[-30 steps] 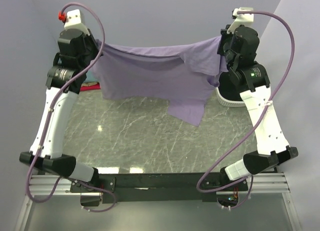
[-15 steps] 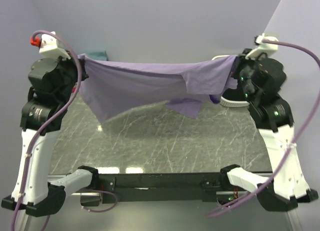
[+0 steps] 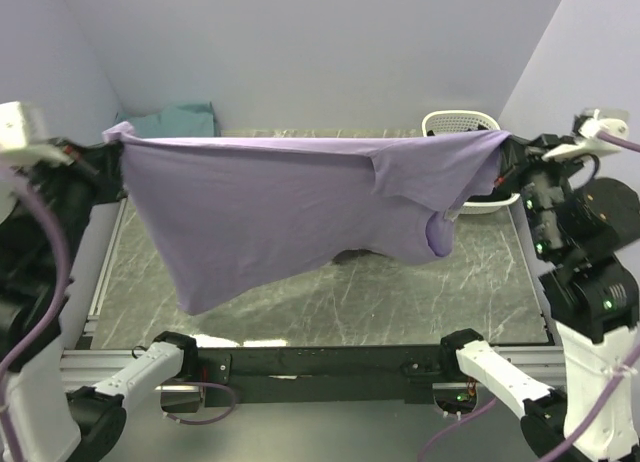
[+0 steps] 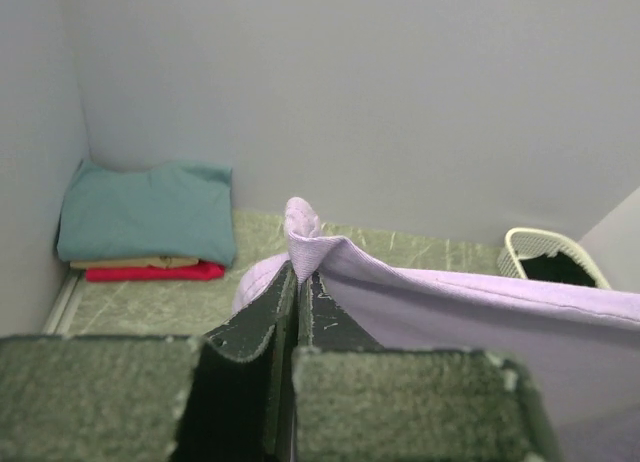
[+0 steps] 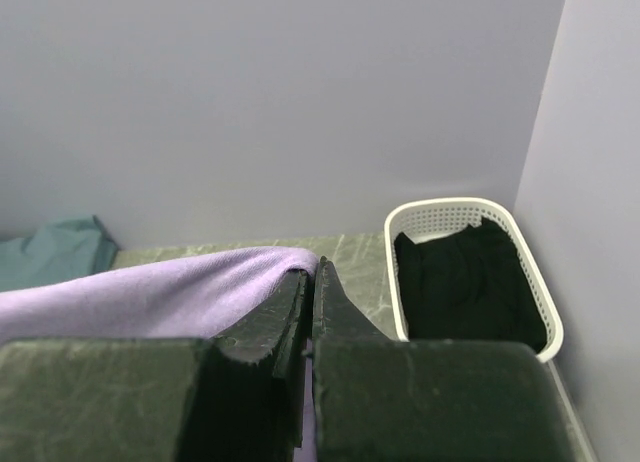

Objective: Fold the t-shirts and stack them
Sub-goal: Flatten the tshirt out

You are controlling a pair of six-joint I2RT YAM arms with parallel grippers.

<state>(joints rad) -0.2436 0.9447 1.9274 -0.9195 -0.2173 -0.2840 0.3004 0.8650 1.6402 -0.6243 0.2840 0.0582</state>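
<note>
The lavender t-shirt (image 3: 290, 212) now hangs stretched wide over the table (image 3: 330, 302); a second ago we held it narrower and sagging. Our left gripper (image 4: 298, 280) and right gripper (image 5: 311, 279) each pinch an upper corner, jaws pressed together. We judge it ready to lay flat.

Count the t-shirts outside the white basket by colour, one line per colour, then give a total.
lavender t-shirt: 1
teal t-shirt: 1
tan t-shirt: 1
red t-shirt: 1
Total: 4
</note>
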